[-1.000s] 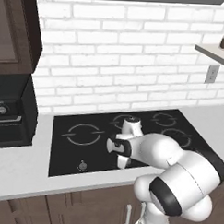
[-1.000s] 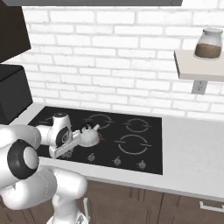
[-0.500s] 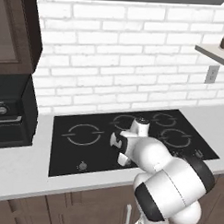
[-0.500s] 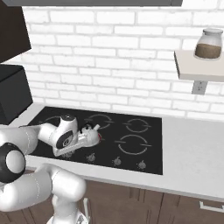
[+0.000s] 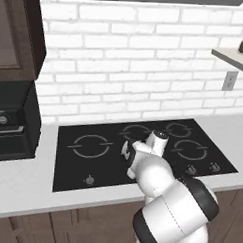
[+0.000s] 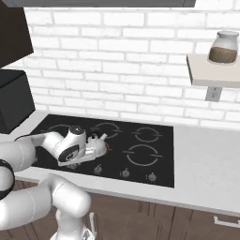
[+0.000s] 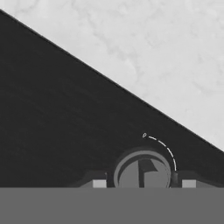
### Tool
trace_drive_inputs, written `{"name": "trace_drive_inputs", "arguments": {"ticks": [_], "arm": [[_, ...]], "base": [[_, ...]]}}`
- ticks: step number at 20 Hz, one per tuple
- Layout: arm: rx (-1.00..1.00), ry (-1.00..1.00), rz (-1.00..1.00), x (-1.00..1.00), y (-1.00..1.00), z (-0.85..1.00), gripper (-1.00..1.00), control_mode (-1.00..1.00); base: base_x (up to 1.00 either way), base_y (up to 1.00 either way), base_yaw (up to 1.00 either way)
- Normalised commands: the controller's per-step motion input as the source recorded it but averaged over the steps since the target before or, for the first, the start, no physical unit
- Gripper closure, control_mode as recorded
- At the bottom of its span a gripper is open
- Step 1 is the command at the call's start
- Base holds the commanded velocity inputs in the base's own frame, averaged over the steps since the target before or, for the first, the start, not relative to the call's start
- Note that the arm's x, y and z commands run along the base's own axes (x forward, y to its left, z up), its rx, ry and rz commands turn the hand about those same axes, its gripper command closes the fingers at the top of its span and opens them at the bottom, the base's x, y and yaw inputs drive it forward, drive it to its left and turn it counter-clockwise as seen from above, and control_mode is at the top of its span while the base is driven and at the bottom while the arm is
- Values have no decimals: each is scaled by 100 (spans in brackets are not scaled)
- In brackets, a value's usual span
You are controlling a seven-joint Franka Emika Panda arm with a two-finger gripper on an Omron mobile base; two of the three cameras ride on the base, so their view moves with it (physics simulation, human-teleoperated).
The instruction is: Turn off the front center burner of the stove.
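Observation:
The stove [image 5: 76,164] is a glossy black glass cooktop [image 6: 161,164] set in a pale counter. My white arm [image 6: 70,145] lies low across its front middle and hides the front center burner in both base views. In the hand view my gripper [image 7: 144,184] is open, with a round silvery knob [image 7: 142,173] between its dark fingertips [image 7: 99,183]. A small gap shows on each side of the knob. A thin white dial arc [image 7: 166,151] curves round the knob.
The large lone ring [image 5: 90,145] lies left and smaller rings [image 6: 140,154] right. More knobs [image 6: 125,173] line the stove's front edge. A dark boxy appliance [image 5: 11,123] stands at the left. A wall shelf [image 6: 211,75] holds a jar [image 6: 224,47]. Marble counter [image 7: 153,52] borders the glass.
My arm has folded lower and closer over the stove's front. The hand has stayed about where it was, low by the knob row.

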Motion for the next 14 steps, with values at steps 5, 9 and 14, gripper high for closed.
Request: {"name": "trace_drive_inputs", "arguments": {"ticks": [5,9,14], "arm": [[0,0,-100,0,5,-24,100,-100],[0,-1,-100,0,4,-18,100,-100],[0,0,-100,0,0,-22,100,-100]], "base": [[0,0,0],[0,0,0],[0,0,0]]}}
